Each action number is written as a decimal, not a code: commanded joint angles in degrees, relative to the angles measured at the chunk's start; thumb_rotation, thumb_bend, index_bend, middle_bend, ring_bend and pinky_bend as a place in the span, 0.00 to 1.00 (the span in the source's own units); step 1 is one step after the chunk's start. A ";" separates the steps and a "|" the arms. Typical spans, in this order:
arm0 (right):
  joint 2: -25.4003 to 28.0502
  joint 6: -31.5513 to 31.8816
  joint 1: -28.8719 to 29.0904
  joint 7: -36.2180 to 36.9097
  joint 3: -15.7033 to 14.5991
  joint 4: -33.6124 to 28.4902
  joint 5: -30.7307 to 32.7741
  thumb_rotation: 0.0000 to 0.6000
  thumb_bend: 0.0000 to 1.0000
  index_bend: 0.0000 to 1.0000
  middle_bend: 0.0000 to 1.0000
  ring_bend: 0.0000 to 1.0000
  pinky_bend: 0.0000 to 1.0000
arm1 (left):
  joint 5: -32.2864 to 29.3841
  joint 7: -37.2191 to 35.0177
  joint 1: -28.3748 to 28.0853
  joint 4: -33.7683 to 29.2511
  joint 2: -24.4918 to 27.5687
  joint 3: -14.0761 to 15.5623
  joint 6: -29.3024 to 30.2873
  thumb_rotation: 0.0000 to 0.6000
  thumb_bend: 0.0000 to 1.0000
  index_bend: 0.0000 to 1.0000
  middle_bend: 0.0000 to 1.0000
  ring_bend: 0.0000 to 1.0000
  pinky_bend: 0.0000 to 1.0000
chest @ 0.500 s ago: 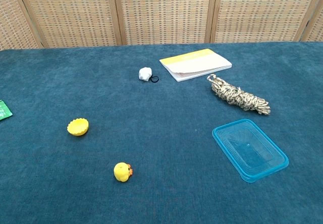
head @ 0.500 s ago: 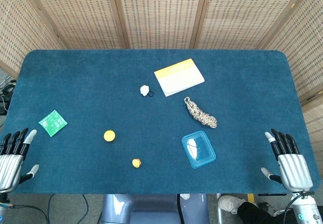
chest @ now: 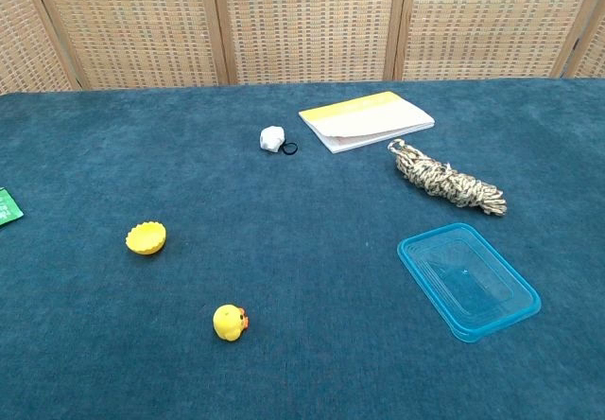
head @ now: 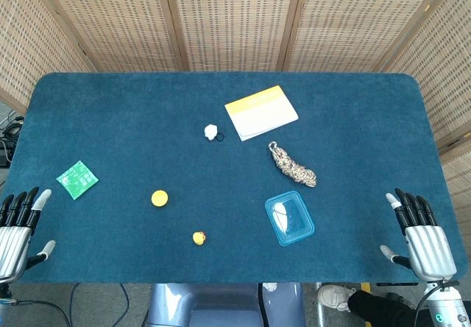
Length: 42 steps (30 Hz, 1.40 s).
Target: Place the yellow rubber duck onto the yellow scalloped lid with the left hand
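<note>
The yellow rubber duck sits on the blue table near the front edge, nothing touching it. The yellow scalloped lid lies a short way behind and to the left of the duck. My left hand hovers at the table's front left corner, fingers apart and holding nothing, far left of both. At the front right corner my right hand is likewise spread and holds nothing. Neither hand shows in the chest view.
A blue plastic container lies right of the duck. Behind it are a coiled rope, a yellow-and-white notebook and a small white ball with a black ring. A green packet lies at the left.
My left hand is still at the table's corner. Everything else is as it was.
</note>
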 commanded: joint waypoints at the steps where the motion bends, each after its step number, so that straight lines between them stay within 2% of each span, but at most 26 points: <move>1: -0.09 -0.33 0.05 -0.22 0.05 0.10 0.43 1.00 0.00 0.00 0.00 0.00 0.00 | -0.07 -0.20 -0.16 0.03 0.11 -0.15 -0.18 1.00 0.25 0.00 0.00 0.00 0.00; 20: 0.55 0.44 -0.36 1.43 0.44 0.04 0.87 1.00 0.00 0.00 0.00 0.00 0.00 | 0.68 -1.89 -1.19 0.83 -0.02 -0.45 -1.10 1.00 0.25 0.00 0.00 0.00 0.00; 24: 0.91 0.60 -0.49 2.24 0.73 -0.11 1.42 1.00 0.00 0.00 0.00 0.00 0.00 | 3.53 -2.90 -3.20 2.08 -0.08 -0.23 -2.91 1.00 0.25 0.00 0.00 0.00 0.00; 32: 1.48 0.83 -0.70 3.62 1.33 -0.31 2.47 1.00 0.00 0.00 0.00 0.00 0.00 | 13.71 -9.08 -11.01 6.11 0.52 0.58 -8.51 1.00 0.25 0.00 0.00 0.00 0.00; 39: 1.71 0.57 -0.65 4.36 1.75 -0.09 3.31 1.00 0.00 0.00 0.00 0.00 0.00 | 18.37 -12.62 -15.15 5.96 0.73 1.57 -11.20 1.00 0.25 0.00 0.00 0.00 0.00; 42: 1.72 0.26 -0.57 4.51 1.85 0.02 3.70 1.00 0.00 0.00 0.00 0.00 0.00 | 19.83 -13.45 -17.35 5.21 0.87 2.35 -14.06 1.00 0.25 0.00 0.00 0.00 0.00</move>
